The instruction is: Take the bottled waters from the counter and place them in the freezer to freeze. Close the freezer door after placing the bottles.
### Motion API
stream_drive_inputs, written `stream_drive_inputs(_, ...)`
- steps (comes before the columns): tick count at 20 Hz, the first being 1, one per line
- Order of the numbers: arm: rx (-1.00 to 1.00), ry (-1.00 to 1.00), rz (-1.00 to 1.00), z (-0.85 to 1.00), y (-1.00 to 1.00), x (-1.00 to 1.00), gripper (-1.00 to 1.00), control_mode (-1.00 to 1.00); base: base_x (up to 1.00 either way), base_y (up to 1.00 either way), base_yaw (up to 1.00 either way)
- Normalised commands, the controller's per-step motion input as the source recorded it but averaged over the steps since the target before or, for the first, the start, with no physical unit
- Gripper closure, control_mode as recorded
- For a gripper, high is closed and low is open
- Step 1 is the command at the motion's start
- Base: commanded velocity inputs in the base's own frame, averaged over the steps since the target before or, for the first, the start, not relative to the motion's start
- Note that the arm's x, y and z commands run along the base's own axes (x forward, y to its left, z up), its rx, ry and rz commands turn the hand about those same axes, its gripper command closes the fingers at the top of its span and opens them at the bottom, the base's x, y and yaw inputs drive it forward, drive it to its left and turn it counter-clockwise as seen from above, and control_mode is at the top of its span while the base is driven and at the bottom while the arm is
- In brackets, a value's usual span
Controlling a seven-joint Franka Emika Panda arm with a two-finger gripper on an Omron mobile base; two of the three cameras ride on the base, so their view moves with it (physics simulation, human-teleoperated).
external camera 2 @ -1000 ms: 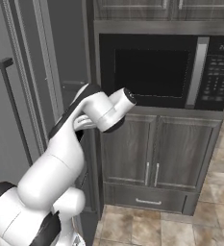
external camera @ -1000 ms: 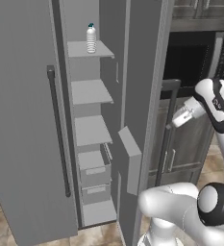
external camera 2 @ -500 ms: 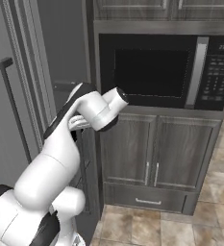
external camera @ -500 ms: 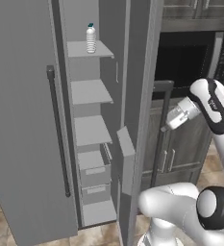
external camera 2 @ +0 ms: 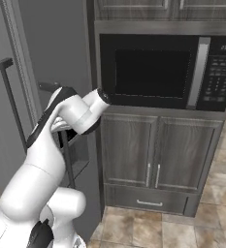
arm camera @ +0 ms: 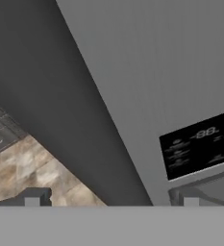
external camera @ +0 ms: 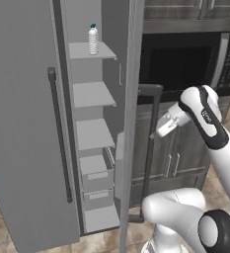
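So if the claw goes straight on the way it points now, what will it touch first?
Most likely the grey fridge door with the dispenser panel: the hand view looks straight onto it. The open claw holds nothing. How far the door is remains unclear.

One bottle, one microwave, two fridge doors

One bottle point(external camera: 93, 39) left of and above the pincer point(external camera: 164, 124); one microwave point(external camera 2: 165, 70) right of it; two fridge doors, two bare shelves, two lower cabinet doors.
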Motion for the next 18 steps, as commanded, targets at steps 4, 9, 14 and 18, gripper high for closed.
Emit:
stream_drive_inputs(4, 0.0, 0.0, -0.03, 0.0, 0.5, 0.05, -1.0, -1.0, 0.0, 0.0, 0.0)
stream_drive_inputs(9, 0.0, 0.0, -0.03, 0.0, 0.33, 0.17, -1.0, -1.0, 0.0, 0.0, 0.0)
stream_drive_inputs(14, 0.0, 0.0, -0.09, 0.0, 0.29, 0.27, -1.0, -1.0, 0.0, 0.0, 0.0)
stream_drive_inputs(18, 0.0, 0.0, -0.07, 0.0, 0.25, 0.29, -1.0, -1.0, 0.0, 0.0, 0.0)
